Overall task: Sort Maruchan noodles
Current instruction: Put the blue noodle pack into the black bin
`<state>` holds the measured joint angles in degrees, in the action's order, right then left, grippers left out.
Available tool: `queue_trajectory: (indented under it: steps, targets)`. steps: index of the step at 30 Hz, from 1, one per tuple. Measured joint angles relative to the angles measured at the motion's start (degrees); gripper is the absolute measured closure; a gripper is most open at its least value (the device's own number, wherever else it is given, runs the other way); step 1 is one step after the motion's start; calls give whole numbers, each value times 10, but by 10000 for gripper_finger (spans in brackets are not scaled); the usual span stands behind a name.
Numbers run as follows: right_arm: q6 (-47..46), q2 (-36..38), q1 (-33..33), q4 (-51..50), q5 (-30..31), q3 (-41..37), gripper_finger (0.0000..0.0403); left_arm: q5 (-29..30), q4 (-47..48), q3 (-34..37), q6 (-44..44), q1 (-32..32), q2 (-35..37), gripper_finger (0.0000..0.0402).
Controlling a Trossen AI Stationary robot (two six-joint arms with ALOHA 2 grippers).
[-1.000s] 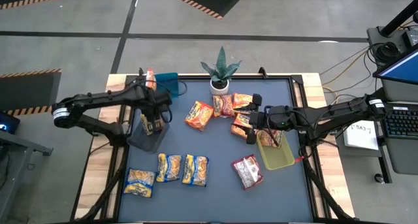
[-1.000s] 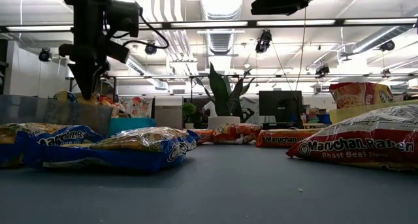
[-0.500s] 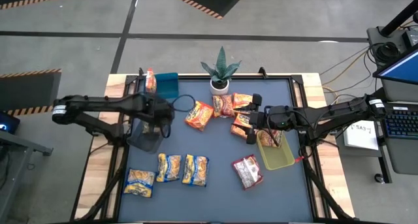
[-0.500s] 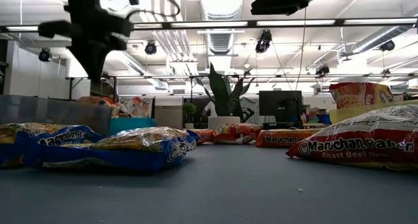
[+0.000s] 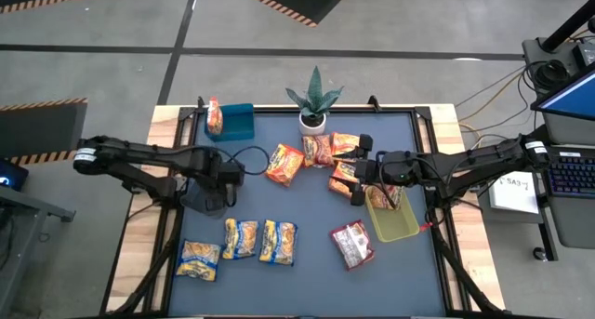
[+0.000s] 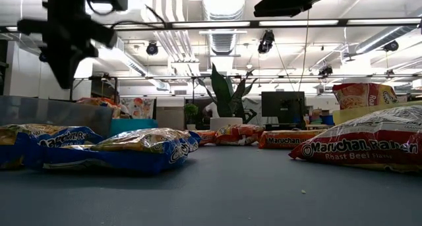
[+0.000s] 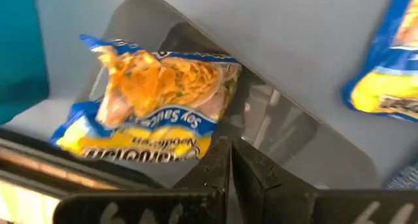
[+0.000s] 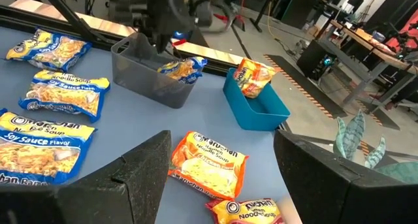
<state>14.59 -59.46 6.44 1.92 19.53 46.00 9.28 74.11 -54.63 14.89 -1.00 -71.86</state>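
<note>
Blue table (image 5: 316, 263), packet (image 7: 153, 100) in grey bin (image 7: 307, 129)

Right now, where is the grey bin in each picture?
High view: the grey bin sits at the mat's left edge, under the shut left claw.
Low view: far left, its grey wall stands behind the blue packets.
Left wrist view: it fills the middle, holding a soy sauce noodle packet.
Right wrist view: upper middle, beside the blue bin.
Shared landmark: the blue bin.
</note>
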Motion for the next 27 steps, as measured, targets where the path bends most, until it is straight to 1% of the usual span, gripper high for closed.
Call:
queue_trajectory:
  steps: [6, 10, 12, 16, 21, 25, 27]
  targets:
    - [0, 0, 0, 0, 0, 0, 142, 7, -54, 83, -17, 1, -5, 402]
    - [2, 0, 0, 0, 0, 0, 142, 42, -104, 129, -6, 1, -5, 402]
    - [3, 0, 0, 0, 0, 0, 142, 52, -106, 130, 5, 1, -10, 402]
    - [8, 0, 0, 1, 0, 0, 142, 112, -94, 119, 41, 1, -13, 402]
    - [11, 0, 0, 1, 0, -1, 142, 112, -106, 115, 43, 8, -13, 402]
    - [11, 0, 0, 2, 0, -1, 142, 112, -112, 124, 63, 31, -17, 401]
    - [11, 0, 0, 3, 0, -1, 142, 124, -116, 129, 84, 44, -23, 402]
